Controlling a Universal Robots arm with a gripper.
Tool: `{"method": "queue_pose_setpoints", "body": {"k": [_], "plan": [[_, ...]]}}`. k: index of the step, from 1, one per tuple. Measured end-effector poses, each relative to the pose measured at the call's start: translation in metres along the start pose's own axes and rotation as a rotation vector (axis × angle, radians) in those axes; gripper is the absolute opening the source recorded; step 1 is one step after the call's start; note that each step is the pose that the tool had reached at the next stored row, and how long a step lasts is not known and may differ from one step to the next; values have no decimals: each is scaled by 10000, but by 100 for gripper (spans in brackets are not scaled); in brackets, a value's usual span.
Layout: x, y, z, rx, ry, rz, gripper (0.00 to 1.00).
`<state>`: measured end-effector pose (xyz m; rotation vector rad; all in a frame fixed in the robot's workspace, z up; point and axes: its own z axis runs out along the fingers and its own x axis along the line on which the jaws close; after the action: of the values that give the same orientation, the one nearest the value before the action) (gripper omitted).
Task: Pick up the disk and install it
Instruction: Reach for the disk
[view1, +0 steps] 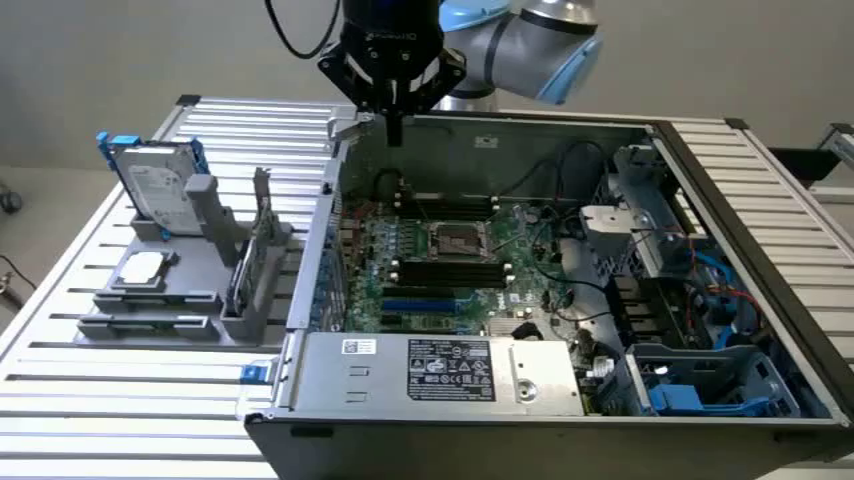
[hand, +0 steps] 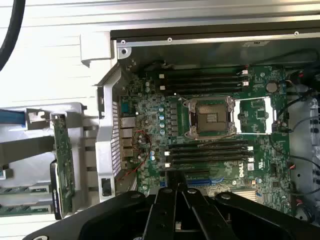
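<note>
Surface: slatted metal table (view1: 80, 400) | disk (view1: 151, 185) is stood upright in grey holder (view1: 160, 320), at the exterior view's left of open computer case (view1: 534, 435), untouched | gripper (view1: 395, 135) is held over the case's motherboard, fingers pressed together, nothing gripped, well apart from disk | progress is judged nil: pick-up and install both left

You can read almost nothing here. On the motherboard (hand: 150, 115) there is a small white print that looks like the Dell mark, but not surely. The label (view1: 451, 368) on the power supply (view1: 358, 378) and the white label on the disk (view1: 154, 190) are too small to read.
</note>
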<state>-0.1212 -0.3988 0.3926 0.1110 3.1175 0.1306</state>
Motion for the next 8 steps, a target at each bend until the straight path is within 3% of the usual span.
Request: {"method": "queue_pose_setpoints", "body": {"k": [8], "plan": [[0,0,0,-14,0,0,11]]}}
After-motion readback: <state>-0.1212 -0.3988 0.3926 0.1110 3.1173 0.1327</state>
